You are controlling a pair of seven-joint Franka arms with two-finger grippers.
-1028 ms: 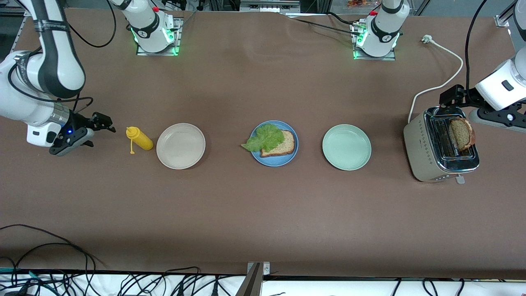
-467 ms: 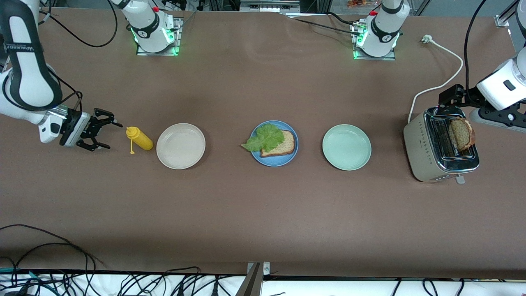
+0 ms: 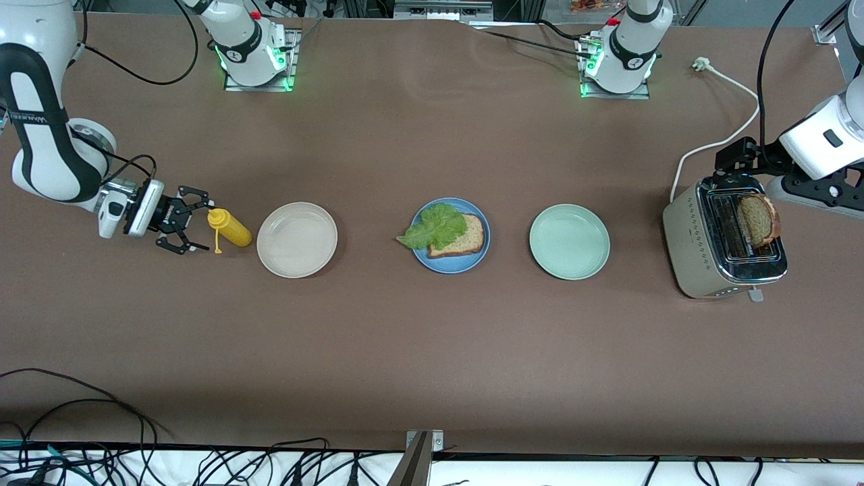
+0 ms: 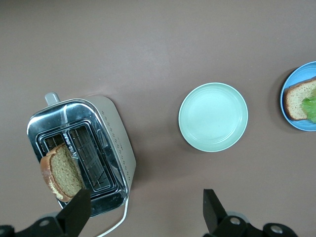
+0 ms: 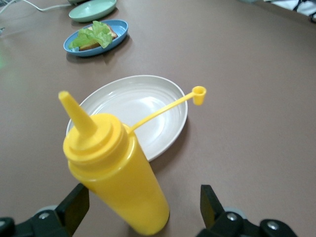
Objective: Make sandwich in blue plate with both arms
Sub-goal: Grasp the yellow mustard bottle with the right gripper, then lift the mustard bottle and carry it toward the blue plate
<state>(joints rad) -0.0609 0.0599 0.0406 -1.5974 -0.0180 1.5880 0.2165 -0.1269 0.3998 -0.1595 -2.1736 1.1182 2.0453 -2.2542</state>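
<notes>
Brown table [image 3: 432,337] carrying a single row of objects. From the right arm's end toward the left arm's: yellow bottle [image 3: 230,227], its cap dangling on a strap; white plate [image 3: 297,239] just beside it; blue plate [image 3: 451,235], holding bread and lettuce; green plate [image 3: 570,241]; toaster [image 3: 722,237] with a slice standing in one slot. A white cord [image 3: 725,111] runs from the toaster toward the arm bases, ending in an unconnected plug.

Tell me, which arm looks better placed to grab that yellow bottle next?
The right arm, most likely. Its tool is open and low at the yellow bottle, fingers on either side of it. The left tool hangs open over the toaster at the table's left-arm end.
</notes>
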